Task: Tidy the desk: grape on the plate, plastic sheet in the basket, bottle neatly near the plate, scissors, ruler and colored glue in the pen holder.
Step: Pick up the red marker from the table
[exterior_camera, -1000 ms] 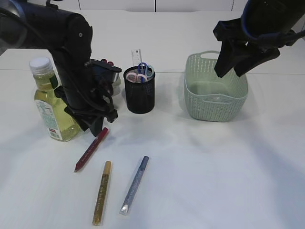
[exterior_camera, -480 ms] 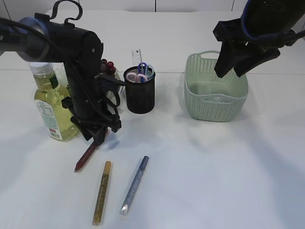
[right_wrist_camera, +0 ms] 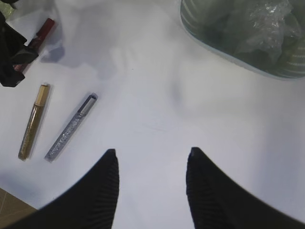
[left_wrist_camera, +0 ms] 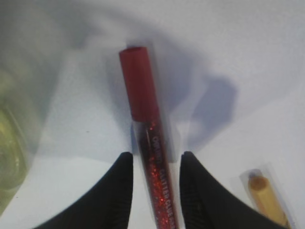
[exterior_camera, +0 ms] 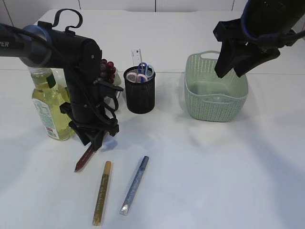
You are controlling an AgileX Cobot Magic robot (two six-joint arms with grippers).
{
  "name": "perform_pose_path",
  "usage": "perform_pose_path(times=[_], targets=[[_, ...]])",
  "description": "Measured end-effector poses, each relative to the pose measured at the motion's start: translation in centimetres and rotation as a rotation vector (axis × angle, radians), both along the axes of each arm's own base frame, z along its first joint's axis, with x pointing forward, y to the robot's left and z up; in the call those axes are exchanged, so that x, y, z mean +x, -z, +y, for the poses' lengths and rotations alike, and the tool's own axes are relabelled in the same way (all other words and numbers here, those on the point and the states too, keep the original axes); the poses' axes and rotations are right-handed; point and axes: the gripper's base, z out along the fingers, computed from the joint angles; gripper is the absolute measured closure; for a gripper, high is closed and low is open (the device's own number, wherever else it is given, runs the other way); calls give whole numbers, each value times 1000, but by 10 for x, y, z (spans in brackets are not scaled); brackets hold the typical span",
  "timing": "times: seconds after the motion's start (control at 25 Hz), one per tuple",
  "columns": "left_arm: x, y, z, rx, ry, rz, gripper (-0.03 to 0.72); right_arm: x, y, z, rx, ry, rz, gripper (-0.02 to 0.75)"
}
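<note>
Bright, even overhead light casts soft shadows on the white table (exterior_camera: 228, 162); the left wrist view is blurred close-up.

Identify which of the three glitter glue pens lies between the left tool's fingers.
The red glitter glue pen; the gold pen and silver pen lie apart, nearer the table's front edge.

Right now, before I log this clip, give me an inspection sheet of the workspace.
Surface: white table, clean.
Job's things: red glue pen, gold glue pen and silver glue pen lie on the table; scissors and ruler in pen holder; grapes behind left arm; bottle upright; plastic sheet in basket.
Clutter: nothing seen.
Grippers: left gripper straddles the red glue pen, not visibly clamped; right gripper open, empty, high above the table in front of the basket.
Cables: loop on left arm.
Surroundings: white wall.
</note>
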Motion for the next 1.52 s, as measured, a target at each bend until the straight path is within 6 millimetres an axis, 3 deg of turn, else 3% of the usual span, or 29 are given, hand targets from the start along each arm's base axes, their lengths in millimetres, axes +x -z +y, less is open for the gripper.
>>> perform_pose_path(times=[1.52], targets=[[-4, 8, -6, -62, 15, 62, 453, 0, 0, 0, -2, -5, -2, 371]])
